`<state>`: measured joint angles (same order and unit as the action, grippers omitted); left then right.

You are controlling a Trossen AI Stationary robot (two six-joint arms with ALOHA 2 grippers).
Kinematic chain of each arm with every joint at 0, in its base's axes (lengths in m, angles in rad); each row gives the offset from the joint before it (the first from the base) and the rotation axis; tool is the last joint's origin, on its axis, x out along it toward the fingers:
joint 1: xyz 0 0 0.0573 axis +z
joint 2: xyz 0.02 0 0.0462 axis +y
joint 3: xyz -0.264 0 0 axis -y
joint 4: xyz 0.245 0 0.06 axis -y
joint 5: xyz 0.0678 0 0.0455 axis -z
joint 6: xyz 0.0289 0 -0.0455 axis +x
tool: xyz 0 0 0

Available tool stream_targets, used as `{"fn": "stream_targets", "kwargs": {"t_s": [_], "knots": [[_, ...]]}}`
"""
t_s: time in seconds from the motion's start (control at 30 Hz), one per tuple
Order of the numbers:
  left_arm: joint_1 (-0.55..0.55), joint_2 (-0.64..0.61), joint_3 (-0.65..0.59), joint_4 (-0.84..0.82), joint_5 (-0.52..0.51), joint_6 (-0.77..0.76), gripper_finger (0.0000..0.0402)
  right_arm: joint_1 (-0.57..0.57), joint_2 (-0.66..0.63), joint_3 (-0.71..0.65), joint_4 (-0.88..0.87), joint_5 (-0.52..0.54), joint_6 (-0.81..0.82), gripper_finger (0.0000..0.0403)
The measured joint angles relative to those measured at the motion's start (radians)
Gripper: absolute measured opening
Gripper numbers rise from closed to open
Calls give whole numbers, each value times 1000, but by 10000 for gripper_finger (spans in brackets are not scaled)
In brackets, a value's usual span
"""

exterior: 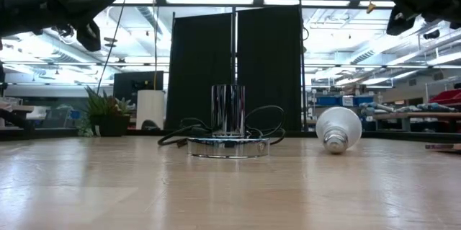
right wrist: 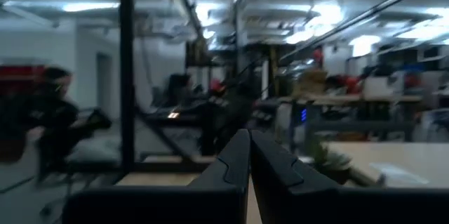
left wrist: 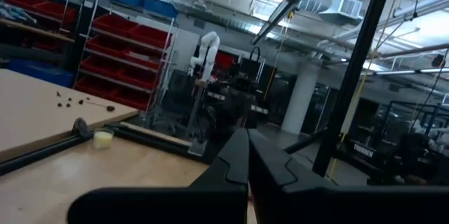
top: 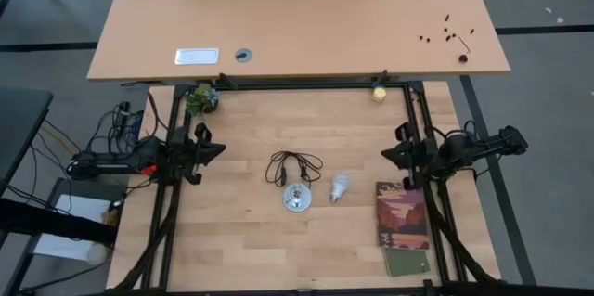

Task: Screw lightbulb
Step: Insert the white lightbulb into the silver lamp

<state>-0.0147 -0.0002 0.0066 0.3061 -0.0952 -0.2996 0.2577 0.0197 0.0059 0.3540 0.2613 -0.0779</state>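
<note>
- One lightbulb point(top: 340, 186) lay on its side near the middle of the wooden table point(top: 241, 250), its screw base pointing toward the near edge; nothing held it.
- One round silver socket disc point(top: 296, 199) sat just left of the bulb, apart from it, with one black cord point(top: 293, 165) looped behind it.
- Two arms waited at the table's sides, raised above the surface. The left gripper point(top: 215, 149) hung at the left edge, fingers point(left wrist: 235, 161) clenched together on nothing.
- The right gripper point(top: 388, 155) hung at the right edge, its fingers point(right wrist: 237, 155) likewise pressed shut and empty.
- One booklet point(top: 402, 214) lay right of the bulb, with one small green card point(top: 407, 262) just below it.
- One small plant point(top: 200, 99) stood at the far left corner; one yellowish ball point(top: 380, 94) rested at the far right.
</note>
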Motion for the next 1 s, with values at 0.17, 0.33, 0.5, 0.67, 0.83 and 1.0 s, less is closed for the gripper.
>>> {"fn": "stream_targets", "kwargs": {"t_s": [0.17, 0.33, 0.5, 0.67, 0.83, 1.0], "knots": [[0, 0, 0, 11, -1, 23, 6, 0, 30, 1, 12, 4, 23, 23], [0, 8, 0, 46, -115, 61, 6, 0, 113, 109, -110, 9, 4, 23], [-1, 95, 21, 60, -154, 100, 6, -17, 283, 276, -304, 26, -8, 23], [-1, 301, 73, 164, -182, 253, 25, -73, 452, 393, -442, -64, -4, 24], [-1, 556, 175, 251, -182, 391, 60, -160, 586, 436, -490, -245, -39, 58], [-39, 793, 288, 247, -177, 394, 102, -264, 687, 435, -490, -428, -73, 147]]}}
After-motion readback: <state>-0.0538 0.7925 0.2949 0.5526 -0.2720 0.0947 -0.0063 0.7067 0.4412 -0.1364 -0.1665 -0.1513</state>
